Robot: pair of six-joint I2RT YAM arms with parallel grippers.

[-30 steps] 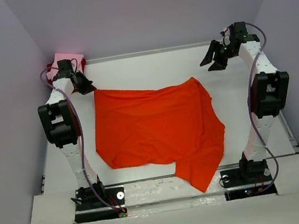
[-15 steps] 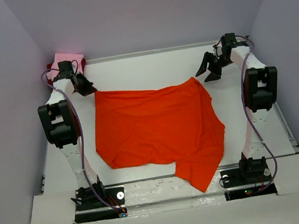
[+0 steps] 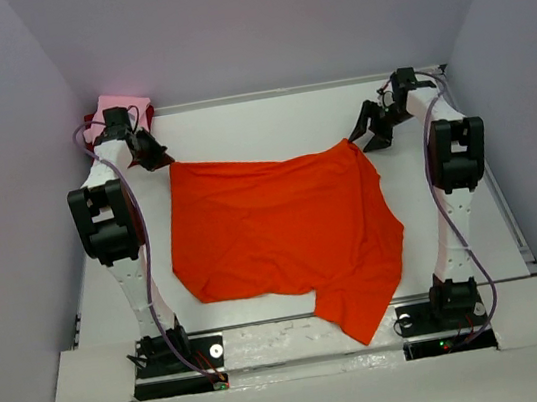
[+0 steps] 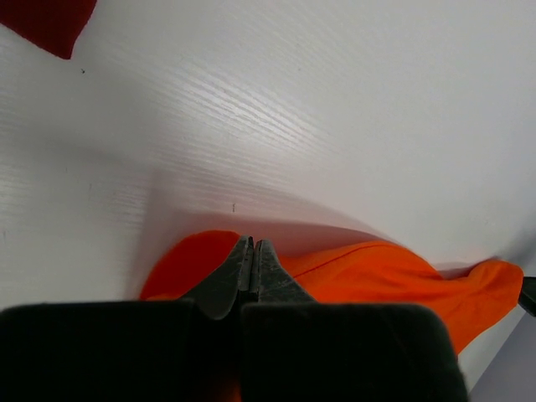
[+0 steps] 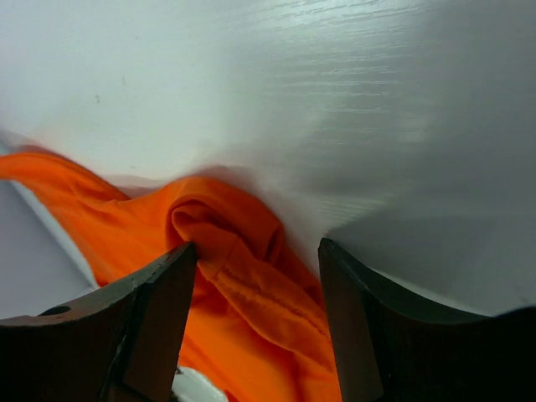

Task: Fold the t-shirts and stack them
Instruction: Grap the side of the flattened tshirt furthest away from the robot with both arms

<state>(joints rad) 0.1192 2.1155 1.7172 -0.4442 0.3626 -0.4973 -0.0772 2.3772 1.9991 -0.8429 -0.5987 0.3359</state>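
The orange-red t-shirt [image 3: 283,229] lies spread flat across the white table, with one flap hanging over the near edge. My left gripper [image 3: 156,159] is shut at its far-left corner; in the left wrist view the cloth [image 4: 377,268] rises to the closed tips [image 4: 253,244]. My right gripper [image 3: 370,133] is open just over the far-right corner. In the right wrist view its jaws [image 5: 255,251] stand either side of a rolled hem fold [image 5: 243,285]. A folded light pink t-shirt [image 3: 118,106] and a dark red one [image 3: 91,119] [image 4: 46,21] sit in the far-left corner.
Grey walls close in the table [image 3: 267,120] on the left, back and right. Both arm bases [image 3: 175,354] [image 3: 445,314] stand on the near edge, and the hanging flap [image 3: 363,323] drops between them.
My right gripper has moved left and down to the shirt's far-right corner. The left gripper and the shirt have stayed put.
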